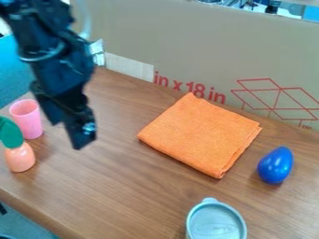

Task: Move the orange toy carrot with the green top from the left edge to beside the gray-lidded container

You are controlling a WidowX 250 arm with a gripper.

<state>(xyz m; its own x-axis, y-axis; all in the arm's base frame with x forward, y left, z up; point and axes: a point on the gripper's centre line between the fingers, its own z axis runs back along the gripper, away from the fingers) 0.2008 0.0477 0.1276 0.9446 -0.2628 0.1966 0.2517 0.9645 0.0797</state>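
The gripper (67,133) hangs over the left part of the wooden table, its two fingers apart and nothing between them. Left of it, a pink cup (27,119) stands upright. In front of the cup is an orange carrot-like toy (20,158) with a dark green top. An orange folded cloth (200,134) lies flat to the right of the gripper, near the middle of the table.
A blue egg-shaped object (275,165) lies at the right. Near the front edge of the view is a container with a grey-green lid (216,223). A cardboard panel (205,42) with red print borders the table (118,186) at the back.
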